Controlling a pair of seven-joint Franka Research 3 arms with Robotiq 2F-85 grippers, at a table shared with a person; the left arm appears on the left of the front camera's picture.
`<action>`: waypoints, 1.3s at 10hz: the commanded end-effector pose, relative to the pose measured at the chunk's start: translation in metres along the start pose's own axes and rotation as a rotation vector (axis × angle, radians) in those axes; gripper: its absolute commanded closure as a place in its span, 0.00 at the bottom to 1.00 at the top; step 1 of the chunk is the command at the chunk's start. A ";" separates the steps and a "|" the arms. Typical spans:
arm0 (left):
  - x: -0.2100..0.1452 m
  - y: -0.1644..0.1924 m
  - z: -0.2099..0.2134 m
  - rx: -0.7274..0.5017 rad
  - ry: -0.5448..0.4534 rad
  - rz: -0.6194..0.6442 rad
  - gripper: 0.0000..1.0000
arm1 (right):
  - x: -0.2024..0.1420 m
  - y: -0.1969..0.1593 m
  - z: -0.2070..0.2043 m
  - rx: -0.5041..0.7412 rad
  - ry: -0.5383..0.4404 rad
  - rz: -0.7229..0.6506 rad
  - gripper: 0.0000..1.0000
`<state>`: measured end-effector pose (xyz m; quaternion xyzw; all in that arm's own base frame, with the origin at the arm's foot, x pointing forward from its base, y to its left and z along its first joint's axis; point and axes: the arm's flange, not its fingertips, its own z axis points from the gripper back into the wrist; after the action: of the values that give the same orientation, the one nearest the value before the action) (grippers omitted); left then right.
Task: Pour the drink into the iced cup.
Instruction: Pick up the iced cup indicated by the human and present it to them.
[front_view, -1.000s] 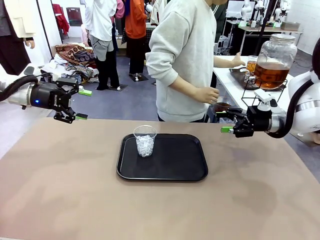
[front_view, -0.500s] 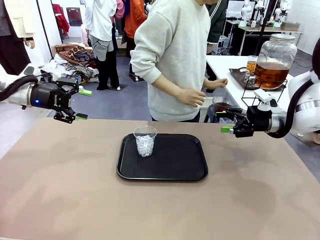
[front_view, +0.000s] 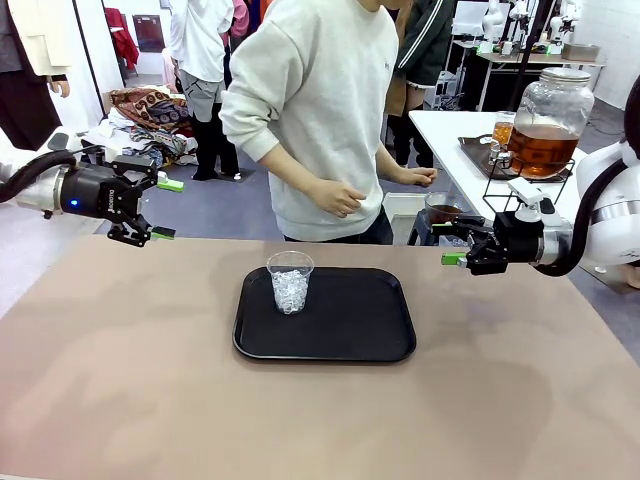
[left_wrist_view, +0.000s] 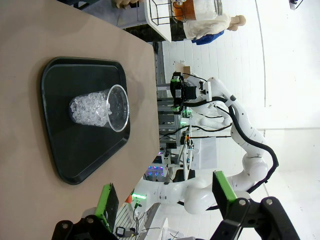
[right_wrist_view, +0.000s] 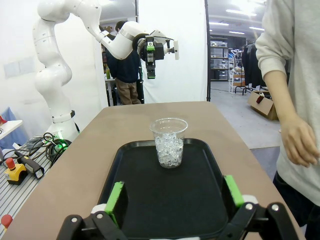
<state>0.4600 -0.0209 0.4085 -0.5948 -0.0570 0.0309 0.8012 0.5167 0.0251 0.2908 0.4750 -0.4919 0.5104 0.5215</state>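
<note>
Grey-sleeved, the person (front_view: 320, 110) beyond the far edge is cut off at the shoulders. We see the clear iced cup (front_view: 290, 281) upright, half full of ice, on the black tray (front_view: 330, 345) mid-tabletop. The left gripper (front_view: 166, 208) and right gripper (front_view: 448, 243) hover near the far corners, jaws apart. Bare tabletop (front_view: 120, 380) surrounds the tray.

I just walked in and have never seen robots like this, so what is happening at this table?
Nothing is being handled right now. A clear cup of ice stands on a black tray in the middle of the table. The left gripper and the right gripper hover open and empty on either side. A person stands at the far edge, hands apparently empty. A jar of amber drink sits on a side table behind; none is in the cup yet.
</note>
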 end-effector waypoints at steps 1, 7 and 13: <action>0.000 -0.001 -0.001 -0.012 -0.009 0.003 0.00 | 0.005 -0.003 -0.002 0.002 0.006 -0.001 0.00; 0.000 -0.001 -0.001 -0.012 -0.009 0.003 0.00 | 0.005 -0.003 -0.002 0.002 0.006 -0.001 0.00; 0.000 -0.001 -0.001 -0.012 -0.009 0.003 0.00 | 0.005 -0.003 -0.002 0.002 0.006 -0.001 0.00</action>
<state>0.4600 -0.0209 0.4085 -0.5948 -0.0570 0.0309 0.8012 0.5167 0.0251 0.2908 0.4750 -0.4919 0.5104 0.5215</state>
